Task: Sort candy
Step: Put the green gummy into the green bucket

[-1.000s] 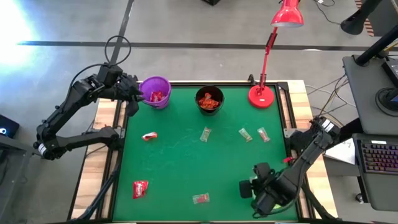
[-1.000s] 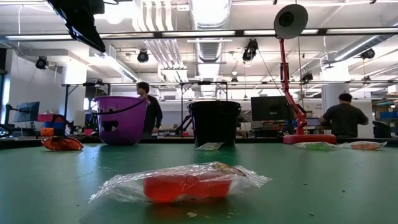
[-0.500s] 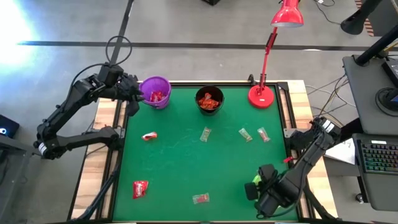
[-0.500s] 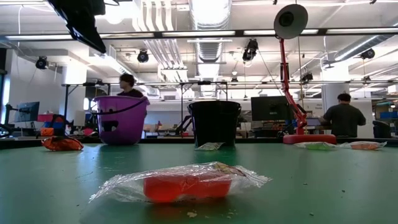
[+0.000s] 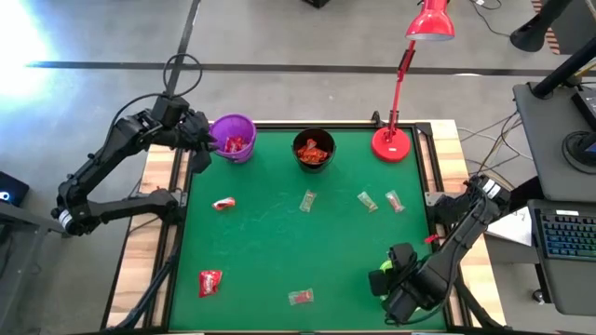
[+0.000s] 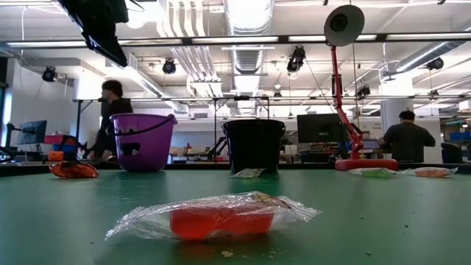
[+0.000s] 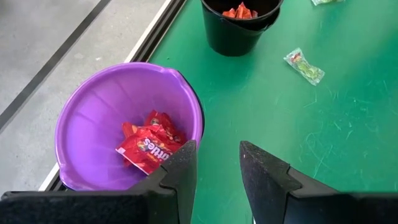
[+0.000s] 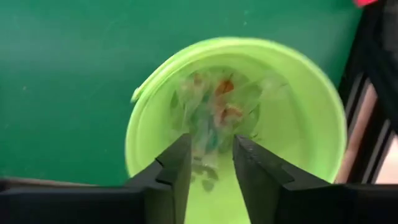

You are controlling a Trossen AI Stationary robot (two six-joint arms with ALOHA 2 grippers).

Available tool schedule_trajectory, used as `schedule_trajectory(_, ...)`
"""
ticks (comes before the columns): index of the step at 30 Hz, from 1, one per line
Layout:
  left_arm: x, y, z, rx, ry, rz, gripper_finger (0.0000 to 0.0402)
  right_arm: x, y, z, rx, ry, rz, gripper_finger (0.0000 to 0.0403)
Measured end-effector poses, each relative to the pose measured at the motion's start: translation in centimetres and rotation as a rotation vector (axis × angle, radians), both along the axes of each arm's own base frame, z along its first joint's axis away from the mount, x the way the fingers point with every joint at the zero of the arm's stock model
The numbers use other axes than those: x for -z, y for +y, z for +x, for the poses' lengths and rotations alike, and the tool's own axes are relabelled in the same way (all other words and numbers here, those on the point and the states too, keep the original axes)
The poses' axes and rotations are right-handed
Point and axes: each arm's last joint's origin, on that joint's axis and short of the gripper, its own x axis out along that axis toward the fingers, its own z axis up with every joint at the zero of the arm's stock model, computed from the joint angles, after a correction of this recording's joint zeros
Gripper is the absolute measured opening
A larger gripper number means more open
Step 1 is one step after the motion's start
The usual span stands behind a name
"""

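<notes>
- The right hand (image 8: 208, 168) is hanging directly above the green cup (image 8: 236, 124) near the counter's (image 5: 279, 242) right front corner; its fingers are standing slightly parted with nothing between them, and clear cellophane sweets (image 8: 214, 115) are lying in the cup below.
- The left hand (image 7: 214, 168) is hovering over the purple cup (image 7: 124, 124), released, fingers apart and gripping nothing; red-wrapped candy (image 7: 149, 143) is sitting in that cup.
- Orange pieces are filling the black cup (image 5: 314, 149).
- Loose candy is still waiting on the green mat: two red packets (image 5: 210, 282) on the left side, and clear-wrapped ones (image 5: 307, 200) mid-counter and toward the front.
- Judging from this, a drop is finishing; lifting straight up before swinging away should be keeping the fingers from clipping the rim.
- For the next pick, coming down squarely over a wrapper's middle is looking wise, since cellophane likely slips.
</notes>
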Motion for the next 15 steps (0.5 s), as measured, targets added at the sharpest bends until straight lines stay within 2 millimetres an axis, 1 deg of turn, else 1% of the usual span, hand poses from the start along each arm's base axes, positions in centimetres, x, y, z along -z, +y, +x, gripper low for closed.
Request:
schedule_trajectory(4, 0.0, 0.0, 0.0, -0.001, -0.001, 0.000, 0.0105, -0.2, -1.2, -0.4, 0.026, 0.034, -0.134, 0.0137)
schedule_trajectory(8, 0.0, 0.0, 0.0, -0.003, -0.002, -0.002, 0.0105, 0.3, -2.6, 0.2, 0.006, -0.010, -0.207, 0.0153)
schedule_trajectory(11, 0.0, 0.0, 0.0, -0.012, -0.009, -0.007, 0.0105, 0.4, -4.2, 0.7, 0.003, -0.070, -0.299, 0.0161)
schedule_trajectory(15, -0.1, 0.1, 0.1, -0.024, -0.025, -0.004, 0.0105, 1.1, -6.8, 1.1, 0.035, -0.053, -0.354, 0.0164)
